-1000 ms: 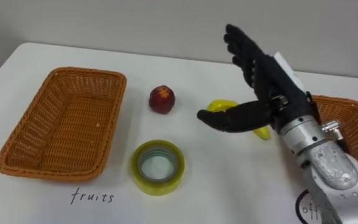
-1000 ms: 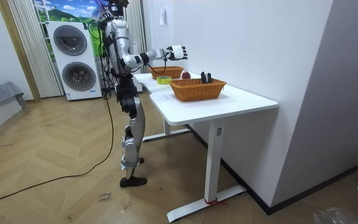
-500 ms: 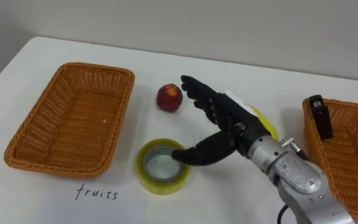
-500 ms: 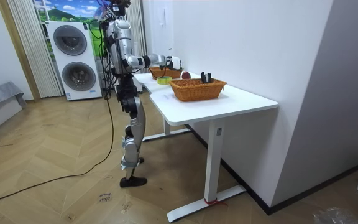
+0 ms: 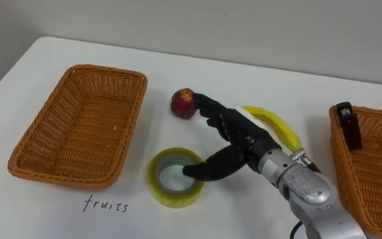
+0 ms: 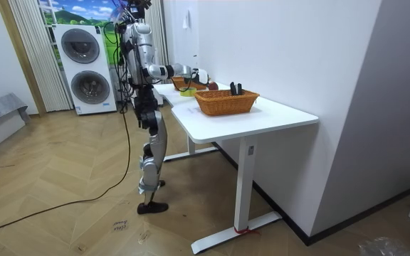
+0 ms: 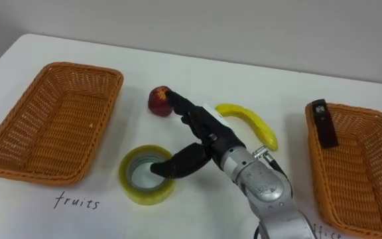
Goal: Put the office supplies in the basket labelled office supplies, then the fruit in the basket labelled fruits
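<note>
Reaching across the white table (image 5: 38, 212) from the right, the robot's right hand (image 5: 234, 143) is spread wide and grips nothing. Its thumb hovers above the hole of the yellow tape roll (image 5: 166, 197), over the inner rim, while its nearly straight fingers stretch toward the red apple (image 5: 182, 103), tips just beside it. A banana (image 5: 280, 129) lies behind the wrist, between the left wicker basket (image 5: 58, 176) and the right wicker basket (image 5: 370, 172), which holds a small black object (image 5: 349, 125).
</note>
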### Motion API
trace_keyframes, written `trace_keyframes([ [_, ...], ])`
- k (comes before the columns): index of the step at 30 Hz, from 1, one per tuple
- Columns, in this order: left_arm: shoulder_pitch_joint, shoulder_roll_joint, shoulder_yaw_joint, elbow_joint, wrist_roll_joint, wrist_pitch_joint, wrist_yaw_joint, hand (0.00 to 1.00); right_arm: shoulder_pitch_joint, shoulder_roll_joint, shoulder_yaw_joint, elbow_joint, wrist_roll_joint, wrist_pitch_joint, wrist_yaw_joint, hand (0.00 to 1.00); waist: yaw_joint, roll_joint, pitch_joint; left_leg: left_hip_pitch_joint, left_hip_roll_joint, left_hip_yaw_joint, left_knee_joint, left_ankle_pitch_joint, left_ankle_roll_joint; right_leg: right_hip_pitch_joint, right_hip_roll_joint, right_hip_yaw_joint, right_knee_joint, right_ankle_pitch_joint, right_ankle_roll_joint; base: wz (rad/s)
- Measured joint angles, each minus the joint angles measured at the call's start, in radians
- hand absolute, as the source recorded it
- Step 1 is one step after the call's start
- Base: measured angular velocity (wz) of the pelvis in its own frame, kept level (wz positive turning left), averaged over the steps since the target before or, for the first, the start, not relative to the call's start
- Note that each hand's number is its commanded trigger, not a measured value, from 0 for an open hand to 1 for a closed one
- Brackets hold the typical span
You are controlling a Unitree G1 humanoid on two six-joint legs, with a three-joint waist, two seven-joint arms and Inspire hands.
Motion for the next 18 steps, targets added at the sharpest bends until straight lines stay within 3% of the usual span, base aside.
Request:
trace_keyframes([
  [18,0.004,0.0,-0.001,-0.001,0.0,0.0,-0.006,0.0,-0.039,-0.001,0.003,0.088,-0.066,0.001,-0.051,0.0,0.005,-0.01,-0.0023,0.003,0.0,-0.003,0.003,0.0,0.0,0.006,-0.001,-0.005,0.0,0.0,0.0,0.0],
])
